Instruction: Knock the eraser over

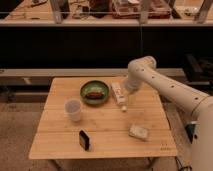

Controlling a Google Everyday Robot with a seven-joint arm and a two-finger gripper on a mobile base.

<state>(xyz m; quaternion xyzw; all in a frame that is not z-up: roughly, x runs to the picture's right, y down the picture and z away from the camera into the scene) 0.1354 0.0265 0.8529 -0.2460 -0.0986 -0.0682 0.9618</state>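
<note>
The eraser [84, 139] is a small black block standing upright near the front edge of the wooden table [60, 150], left of centre. My gripper [129, 90] hangs from the white arm over the back right part of the table, just right of a white tube [118, 93]. It is far from the eraser, which lies to its front left.
A clear plastic cup [73, 109] stands left of centre. A green bowl [95, 93] with food sits at the back middle. A pale flat packet [138, 132] lies at the front right. Dark shelving runs behind the table.
</note>
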